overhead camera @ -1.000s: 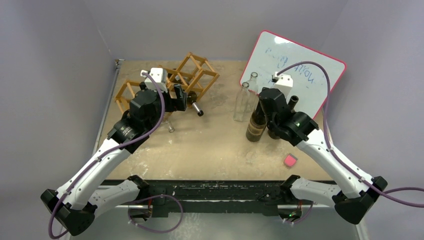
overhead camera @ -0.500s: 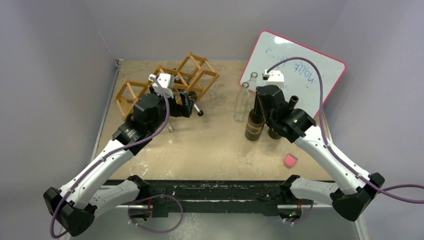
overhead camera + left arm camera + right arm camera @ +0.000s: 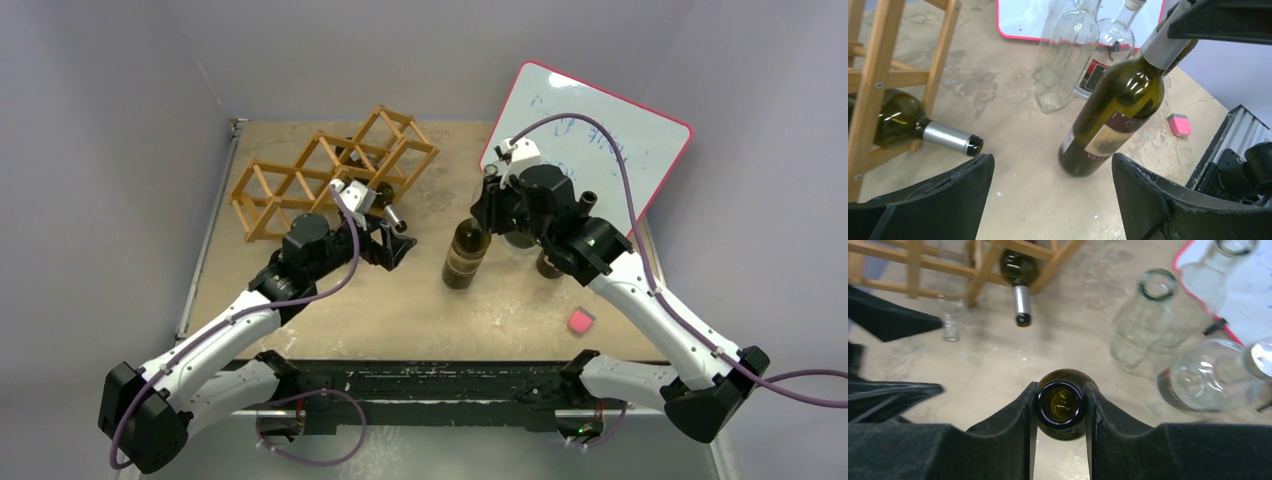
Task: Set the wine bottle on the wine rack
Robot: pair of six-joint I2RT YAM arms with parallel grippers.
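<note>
A dark green wine bottle (image 3: 464,256) with a worn label stands slightly tilted near the table's middle. My right gripper (image 3: 1060,405) is shut on its neck just under the open mouth. The same wine bottle (image 3: 1118,115) leans in front of my left gripper (image 3: 1052,159), whose jaws stand wide open and empty a short way left of it. In the top view the left gripper (image 3: 395,245) is between the bottle and the wine rack (image 3: 330,170). The rack is a light wooden lattice at the back left. Another green bottle (image 3: 385,205) lies in one cell, its silver-capped neck sticking out.
A red-edged whiteboard (image 3: 600,130) leans at the back right. Clear glass bottles (image 3: 1143,320) and a dark bottle (image 3: 548,262) stand under my right arm. A pink eraser (image 3: 579,321) lies at the front right. A clear bottle (image 3: 950,320) lies in the rack.
My right gripper has closed on the wine bottle's neck and carried it left, away from the other bottles. My left arm has drawn back from the rack toward the middle, still open.
</note>
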